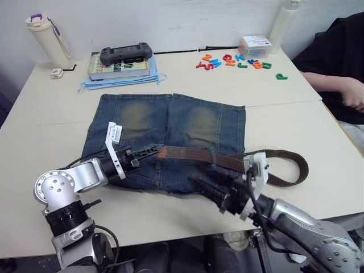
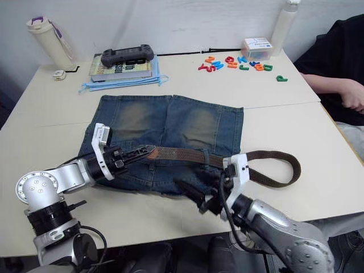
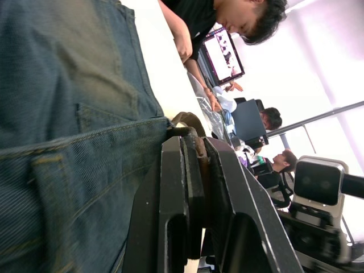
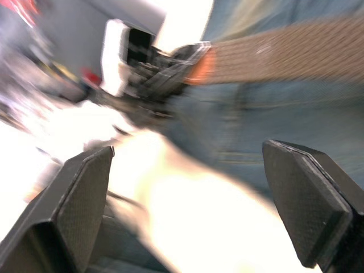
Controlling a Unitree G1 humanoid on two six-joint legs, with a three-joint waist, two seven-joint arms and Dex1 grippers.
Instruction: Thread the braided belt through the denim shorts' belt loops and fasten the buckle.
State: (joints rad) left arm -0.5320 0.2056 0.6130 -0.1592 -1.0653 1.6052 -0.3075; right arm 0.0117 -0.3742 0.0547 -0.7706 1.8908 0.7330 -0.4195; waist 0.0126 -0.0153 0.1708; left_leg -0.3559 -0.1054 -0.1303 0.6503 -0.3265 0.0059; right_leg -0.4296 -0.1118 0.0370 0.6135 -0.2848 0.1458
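The denim shorts (image 1: 170, 136) lie flat at the frame's centre on the tabletop (image 1: 45, 142). The left pincer (image 1: 149, 152) is clamped on the braided belt (image 1: 193, 156) end at the waistband, strap trailing lower right. The right pincer (image 4: 187, 210) gapes wide, empty, beside the waistband.

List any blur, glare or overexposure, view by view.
Right wrist view: heavy motion blur smears the braided belt and denim shorts, with a blown-out white patch in the middle. Left wrist view: the background windows are overexposed, and the left end effector is dark against them. Both eye views: evenly lit and sharp except for the motion-blurred right gripper and arm, with mild shadows under the arms.
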